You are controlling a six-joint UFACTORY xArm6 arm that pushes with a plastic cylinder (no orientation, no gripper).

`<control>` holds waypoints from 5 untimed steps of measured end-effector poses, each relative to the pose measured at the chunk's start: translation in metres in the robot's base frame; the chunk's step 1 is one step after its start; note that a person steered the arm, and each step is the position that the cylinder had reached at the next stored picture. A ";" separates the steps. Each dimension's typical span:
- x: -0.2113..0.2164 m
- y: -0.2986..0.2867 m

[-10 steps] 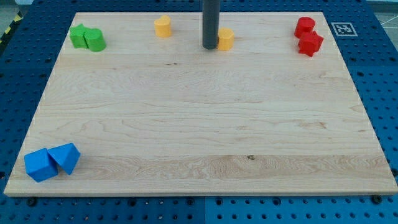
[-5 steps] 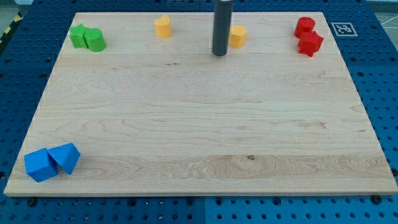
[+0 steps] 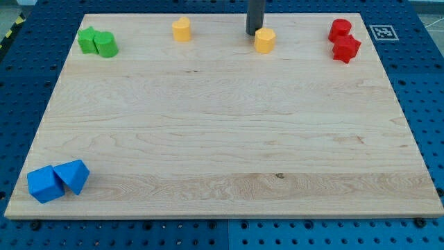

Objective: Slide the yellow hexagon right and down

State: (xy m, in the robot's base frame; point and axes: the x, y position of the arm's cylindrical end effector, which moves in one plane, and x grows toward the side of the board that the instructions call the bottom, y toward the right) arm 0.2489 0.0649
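Camera view shows the pale wooden counter (image 3: 222, 139) with my tip (image 3: 254, 33) standing near the top edge, just up and to the view's left of the small yellow hexagon block (image 3: 264, 40), close enough that I cannot tell whether they touch. The tool is a plain dark rod with nothing to open or close, so it grips nothing.

That hexagon sits close to the top edge, a little right of centre. A second yellow block (image 3: 181, 29), of unclear shape, lies well apart to its left. Two green blocks (image 3: 97, 42) huddle at the top-left corner, two red blocks (image 3: 343, 39) at the top-right corner, two blue blocks (image 3: 58, 180) at the bottom-left corner.

Judging from this, the push right and down is barely begun: the tip is placed on the proper side, yet the hexagon is still high on the counter, with nearly all its travel left.
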 end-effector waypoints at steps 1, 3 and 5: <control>0.000 0.027; 0.032 0.031; 0.092 0.031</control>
